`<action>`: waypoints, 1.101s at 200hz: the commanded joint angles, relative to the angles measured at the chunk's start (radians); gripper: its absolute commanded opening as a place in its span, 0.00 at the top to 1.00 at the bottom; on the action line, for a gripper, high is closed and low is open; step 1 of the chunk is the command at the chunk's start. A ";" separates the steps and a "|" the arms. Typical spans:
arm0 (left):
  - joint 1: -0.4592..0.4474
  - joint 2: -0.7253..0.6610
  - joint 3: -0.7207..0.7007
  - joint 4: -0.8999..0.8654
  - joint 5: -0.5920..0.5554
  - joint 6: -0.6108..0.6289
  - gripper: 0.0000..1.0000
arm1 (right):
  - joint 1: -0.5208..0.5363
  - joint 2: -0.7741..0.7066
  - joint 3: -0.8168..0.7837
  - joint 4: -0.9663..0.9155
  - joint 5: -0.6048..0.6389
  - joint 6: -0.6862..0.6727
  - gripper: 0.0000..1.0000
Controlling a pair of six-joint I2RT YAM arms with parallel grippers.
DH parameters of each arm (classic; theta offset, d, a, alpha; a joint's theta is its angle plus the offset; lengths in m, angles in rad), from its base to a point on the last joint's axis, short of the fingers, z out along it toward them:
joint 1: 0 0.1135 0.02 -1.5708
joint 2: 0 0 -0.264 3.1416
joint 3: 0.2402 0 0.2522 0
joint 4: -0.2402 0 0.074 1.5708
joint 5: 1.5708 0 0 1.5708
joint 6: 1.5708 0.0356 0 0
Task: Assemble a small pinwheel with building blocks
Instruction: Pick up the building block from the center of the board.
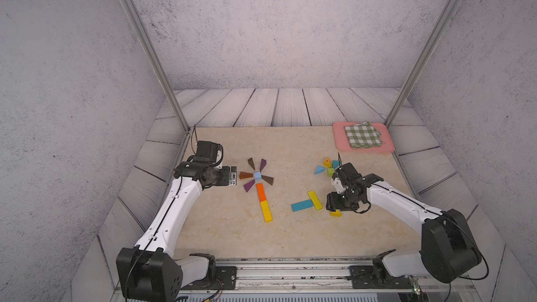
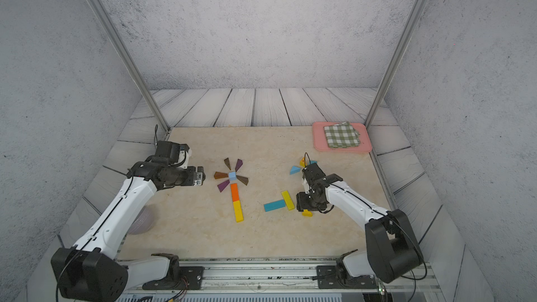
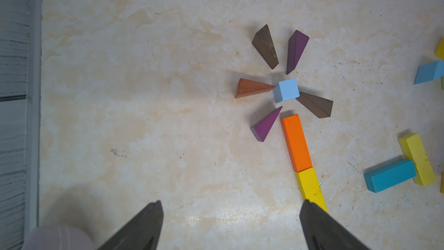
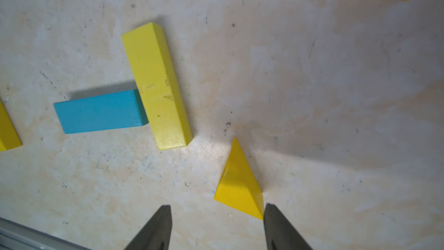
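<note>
**On the tabletop, a flat pinwheel; both claws spread**

Around a light-blue cube [image 1: 257,175], a little toward 10 o'clock from the middle of the tabletop [image 1: 220,236], blocks lie flat like spokes. A brown wedge [image 1: 251,163] sits at 11 o'clock and a purple wedge [image 1: 263,164] at 1 o'clock. A reddish wedge [image 1: 245,175] sits at 9 o'clock, a dark wedge [image 1: 268,180] at 4 o'clock and a second purple wedge [image 1: 249,186] at 7 o'clock. Each points its narrow end at the cube. The left wrist view shows the reddish and dark wedges touching the cube, with the other three tips just short of it. At 6 o'clock an orange bar [image 1: 261,192] runs away from the cube, just apart from it. A yellow bar [image 1: 266,211] butts against its far end, making one stem.

The left claw [image 3: 231,202] hangs at 9 o'clock of the pinwheel, spread wide with nothing between its fingers.

At 3 o'clock of the stem, a teal bar [image 1: 302,205] lies with one end against the side of a second yellow bar [image 1: 315,199]. The right claw [image 4: 217,206] points down at 4 o'clock of that pair, partly spread and pinching nothing. A yellow triangle [image 4: 237,183] lies flat just ahead of its fingertips. One corner is right by one finger [image 4: 276,227]; whether they touch I cannot tell.

At 12 o'clock of the right claw, a blue triangle [image 1: 319,170] and a green cube [image 1: 330,171] sit in a loose cluster with other pieces, partly hidden by the arm. A pink tray [image 1: 340,140] in the tabletop's 1 o'clock corner carries a folded checked cloth [image 1: 362,135].
</note>
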 commanded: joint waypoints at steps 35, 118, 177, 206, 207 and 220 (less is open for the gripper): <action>0.016 -0.012 -0.007 -0.013 -0.008 0.014 0.04 | -0.002 -0.021 -0.074 0.075 -0.089 0.051 0.33; 0.017 -0.009 -0.008 -0.011 -0.001 0.015 0.04 | 0.005 -0.006 -0.124 0.109 -0.075 0.130 0.44; 0.020 -0.010 -0.008 -0.012 -0.002 0.014 0.04 | 0.040 0.017 -0.114 0.105 0.008 0.175 0.47; 0.020 -0.008 -0.008 -0.012 0.000 0.015 0.04 | 0.048 0.044 -0.112 0.111 0.055 0.195 0.54; 0.020 -0.009 -0.008 -0.012 0.000 0.015 0.04 | 0.049 0.044 -0.111 0.110 0.058 0.196 0.54; 0.020 -0.008 -0.008 -0.012 -0.002 0.015 0.04 | 0.050 0.060 -0.102 0.103 0.090 0.202 0.56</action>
